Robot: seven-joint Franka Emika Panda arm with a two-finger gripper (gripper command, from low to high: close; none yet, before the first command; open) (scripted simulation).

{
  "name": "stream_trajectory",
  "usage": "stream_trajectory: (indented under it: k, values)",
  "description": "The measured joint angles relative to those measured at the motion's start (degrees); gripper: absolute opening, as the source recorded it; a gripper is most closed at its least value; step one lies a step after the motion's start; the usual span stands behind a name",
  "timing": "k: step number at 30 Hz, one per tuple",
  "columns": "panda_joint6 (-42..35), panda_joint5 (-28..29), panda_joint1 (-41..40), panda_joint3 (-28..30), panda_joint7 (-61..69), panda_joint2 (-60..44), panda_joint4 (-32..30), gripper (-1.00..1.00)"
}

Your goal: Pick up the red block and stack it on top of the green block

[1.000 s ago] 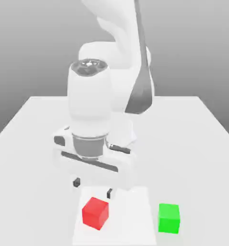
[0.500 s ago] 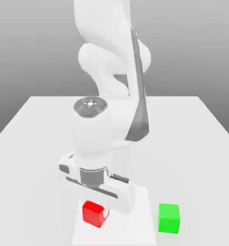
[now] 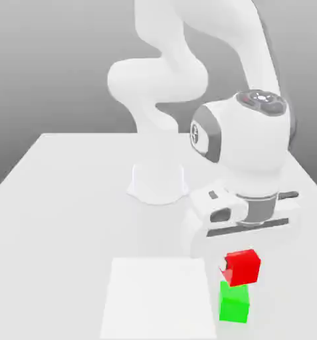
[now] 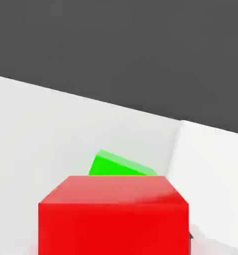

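Note:
The red block hangs just over the green block near the table's front edge, at the exterior view's right. It sits slightly askew, its lower edge level with the green block's top; whether the two touch I cannot tell. My gripper reaches down from the white hand and is shut on the red block, which hides most of the fingers. In the hand view the red block is close up, with a corner of the green block showing past its top edge.
A flat white sheet lies on the table to the exterior view's left of the green block. The arm's round base stands at the table's middle back. The same sheet shows pale in the hand view.
The gripper came down onto the red block on the white sheet, closed on it, then carried it to the exterior view's right, over the green block. The arm swung that way too.

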State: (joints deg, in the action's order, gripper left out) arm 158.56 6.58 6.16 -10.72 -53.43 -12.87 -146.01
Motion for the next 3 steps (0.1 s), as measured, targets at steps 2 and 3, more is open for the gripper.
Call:
stream_trajectory:
  k: [2, 3]
  values:
    - [0.0, 0.0, 0.0, 0.0, 0.0, 0.0, 0.0, 1.00]
    - [0.0, 0.0, 0.0, 0.0, 0.0, 0.0, 0.0, 1.00]
